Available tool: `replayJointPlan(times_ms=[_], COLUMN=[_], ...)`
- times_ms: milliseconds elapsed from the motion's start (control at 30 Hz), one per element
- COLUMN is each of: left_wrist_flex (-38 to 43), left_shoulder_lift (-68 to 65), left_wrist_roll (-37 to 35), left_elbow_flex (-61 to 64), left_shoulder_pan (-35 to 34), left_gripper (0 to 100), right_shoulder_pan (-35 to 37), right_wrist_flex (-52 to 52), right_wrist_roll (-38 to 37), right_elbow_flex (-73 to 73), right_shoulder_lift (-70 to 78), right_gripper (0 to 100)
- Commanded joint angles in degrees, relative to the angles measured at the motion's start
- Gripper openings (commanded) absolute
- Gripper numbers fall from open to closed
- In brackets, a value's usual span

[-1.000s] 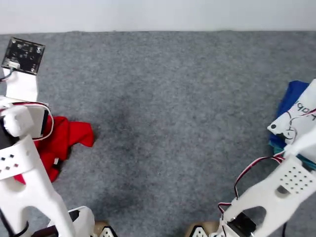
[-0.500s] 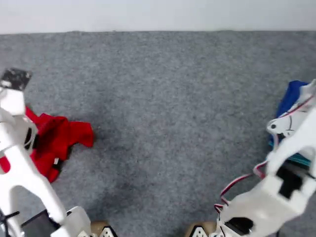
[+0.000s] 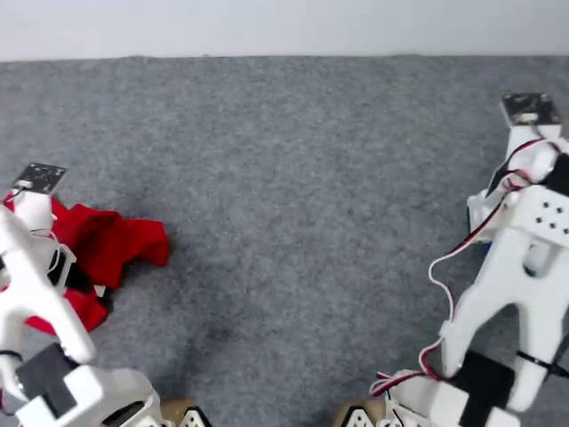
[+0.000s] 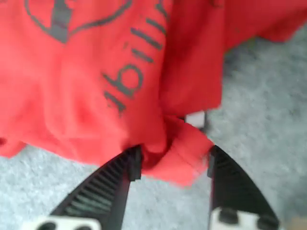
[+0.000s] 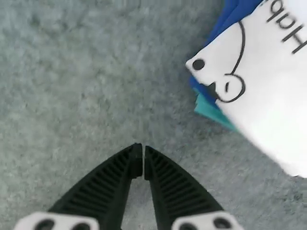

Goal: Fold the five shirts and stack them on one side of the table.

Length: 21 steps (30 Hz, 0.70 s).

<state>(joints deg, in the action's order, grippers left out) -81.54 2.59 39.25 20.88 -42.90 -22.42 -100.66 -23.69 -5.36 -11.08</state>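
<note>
Left wrist view: the left end effector point(image 4: 170, 160) stands with its jaws apart, a bunched fold of the red shirt point(image 4: 96, 72) between them; whether they press the cloth cannot be told. Seen from the high view, the crumpled shirt lies on the gray table point(image 3: 311, 178), partly hidden under the left arm point(image 3: 36, 294). The right end effector point(image 5: 143, 160), jaws together, points at bare table near a white shirt point(image 5: 268, 91) stacked on a blue shirt point(image 5: 230, 12) and a teal shirt point(image 5: 206, 108), all cut off at the frame's edge.

We viewed the grey table point(image 3: 302, 178) from overhead; our wrist cameras faced down close, left sharing the red shirt point(image 3: 116, 240).
</note>
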Motion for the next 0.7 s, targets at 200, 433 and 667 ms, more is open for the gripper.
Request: replayJointPlan(times_ms=[200, 433, 667], left_wrist_flex=[8.62, -4.75, -6.77], left_shoulder_lift=[-5.19, 4.57, 20.13], left_wrist_roll=[-4.75, -5.54, -20.92], left_elbow_flex=[-2.24, -9.71, -15.96], left_shoulder_pan=[0.44, 7.56, 21.8], left_gripper=[1, 1, 1], right_shoulder_pan=[0.31, 0.31, 0.31], right_wrist_flex=[-2.15, -2.15, -2.07], right_wrist_roll=[-0.35, -0.62, -0.62], right_elbow_flex=[7.12, 13.89, 19.6], right_shoulder_lift=[-9.63, -19.21, -24.22], right_gripper=[0.9, 0.9, 0.9])
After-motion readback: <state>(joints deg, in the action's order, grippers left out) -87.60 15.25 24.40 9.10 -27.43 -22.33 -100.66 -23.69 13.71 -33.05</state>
